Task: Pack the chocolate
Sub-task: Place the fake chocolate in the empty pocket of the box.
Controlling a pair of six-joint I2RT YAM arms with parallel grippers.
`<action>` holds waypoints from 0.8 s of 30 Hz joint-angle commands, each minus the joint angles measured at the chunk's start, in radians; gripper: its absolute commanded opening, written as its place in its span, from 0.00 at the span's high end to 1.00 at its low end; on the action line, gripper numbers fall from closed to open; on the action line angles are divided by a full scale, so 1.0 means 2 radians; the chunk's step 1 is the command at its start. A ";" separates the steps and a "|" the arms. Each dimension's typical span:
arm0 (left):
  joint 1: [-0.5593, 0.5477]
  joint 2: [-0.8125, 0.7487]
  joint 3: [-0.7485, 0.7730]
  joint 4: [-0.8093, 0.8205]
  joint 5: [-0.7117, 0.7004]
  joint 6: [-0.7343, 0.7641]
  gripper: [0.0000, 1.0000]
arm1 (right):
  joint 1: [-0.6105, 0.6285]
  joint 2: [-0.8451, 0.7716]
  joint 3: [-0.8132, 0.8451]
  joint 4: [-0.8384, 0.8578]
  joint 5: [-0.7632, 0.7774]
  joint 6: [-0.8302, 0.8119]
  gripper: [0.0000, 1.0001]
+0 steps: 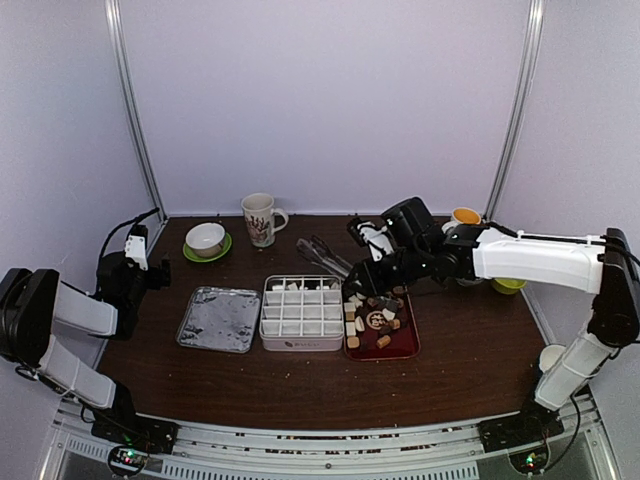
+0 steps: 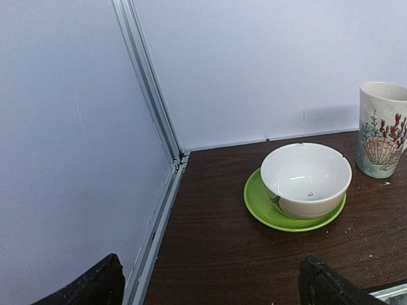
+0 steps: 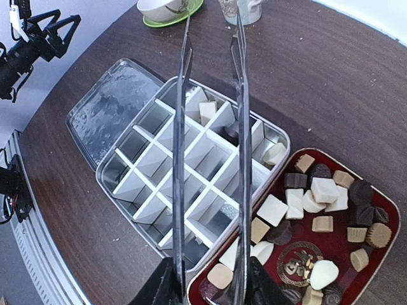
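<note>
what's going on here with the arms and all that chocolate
The right claw holds metal tongs out over the white divided box, with nothing visible between their tips. A few chocolate pieces already sit in its far compartments; most lie in the dark-red tray beside it. The left claw hangs open off to the side, facing a bowl on a green saucer.

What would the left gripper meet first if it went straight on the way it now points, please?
Probably the white bowl on its green saucer, in line with one finger of the open left gripper. Between the fingers the way looks free to the back wall; depth is unclear.
</note>
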 commanded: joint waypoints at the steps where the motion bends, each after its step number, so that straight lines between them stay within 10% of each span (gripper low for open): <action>1: 0.004 0.003 -0.002 0.024 0.005 -0.005 0.02 | 0.004 -0.055 -0.031 -0.026 0.042 -0.014 0.64; 24: 0.004 0.003 -0.002 0.024 0.005 -0.004 0.02 | -0.006 -0.203 -0.143 -0.213 0.135 0.037 0.60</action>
